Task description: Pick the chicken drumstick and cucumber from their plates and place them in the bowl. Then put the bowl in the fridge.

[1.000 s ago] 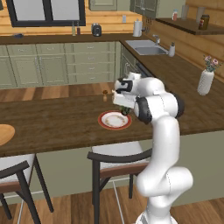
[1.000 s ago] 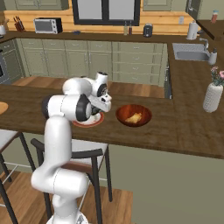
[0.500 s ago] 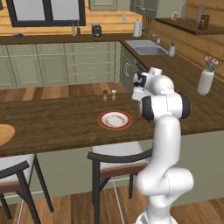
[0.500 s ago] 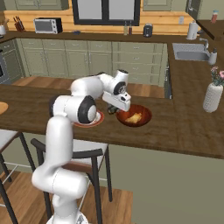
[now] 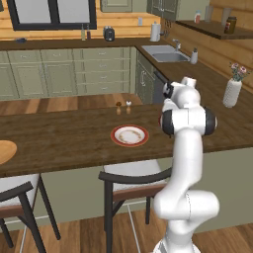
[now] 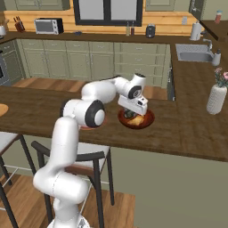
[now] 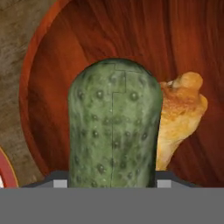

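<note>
Wooden table [image 6: 187, 129] under a window and green cabinets carries everything, and the bowl [image 6: 147, 120] on it is the landmark.

Over the bowl hangs the claw [image 6: 132, 114], closed on the cucumber [image 7: 113, 127], which fills the gap between its tips and points down into the bowl's dark inside. Just beside the cucumber, on the bowl's floor, lies the drumstick [image 7: 179, 118], already delivered.

Risks, as I judge them: released from this height, the round cucumber may bounce or roll, strike the drumstick and knock it toward the rim. Released too near the rim, it could tip out onto the table. Lowered too far, it would press on the drumstick or shove the bowl, since nothing holds the bowl down. A jaw dragging on the way out could flick the cucumber sideways.

Looks: the cucumber is a short, stubby dark green cylinder with a rounded end and a bumpy skin. Left of the bowl, the red-rimmed plate [image 5: 130, 135] sits bare.
</note>
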Controlling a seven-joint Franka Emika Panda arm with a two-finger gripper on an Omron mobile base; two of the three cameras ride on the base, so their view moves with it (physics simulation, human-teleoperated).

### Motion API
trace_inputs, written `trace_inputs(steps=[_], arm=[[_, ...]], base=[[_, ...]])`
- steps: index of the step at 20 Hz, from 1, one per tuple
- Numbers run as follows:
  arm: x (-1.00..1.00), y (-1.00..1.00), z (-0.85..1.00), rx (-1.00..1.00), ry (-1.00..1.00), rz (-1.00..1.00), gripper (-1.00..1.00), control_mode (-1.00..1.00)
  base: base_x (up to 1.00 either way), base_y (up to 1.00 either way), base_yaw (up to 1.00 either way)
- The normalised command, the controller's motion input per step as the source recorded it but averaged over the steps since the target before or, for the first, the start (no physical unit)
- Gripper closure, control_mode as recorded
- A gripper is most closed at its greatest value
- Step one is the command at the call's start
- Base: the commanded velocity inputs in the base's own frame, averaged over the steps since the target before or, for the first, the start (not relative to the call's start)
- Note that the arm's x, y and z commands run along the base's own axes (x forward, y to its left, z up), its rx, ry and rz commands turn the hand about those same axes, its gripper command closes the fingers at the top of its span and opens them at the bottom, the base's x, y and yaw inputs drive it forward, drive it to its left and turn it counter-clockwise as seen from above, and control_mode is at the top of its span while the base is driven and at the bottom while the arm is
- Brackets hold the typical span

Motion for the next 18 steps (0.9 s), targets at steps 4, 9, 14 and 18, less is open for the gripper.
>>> trace_inputs(steps=[4, 9, 14, 18], arm=[[0.65, -0.03, -0.14, 0.00, 0.03, 0.02, 1.00, -1.00], [0.38, 0.01, -0.32, -0.01, 0.10, 0.00, 1.00, -1.00], [0.34, -0.01, -0.23, -0.01, 0.08, 0.01, -1.00, -1.00], [0.12, 0.00, -0.02, 0.00, 0.02, 0.06, -1.00, -1.00]], base=[[0.00, 0.00, 0.00], [0.00, 0.00, 0.00], [0.00, 0.00, 0.00], [0.00, 0.00, 0.00]])
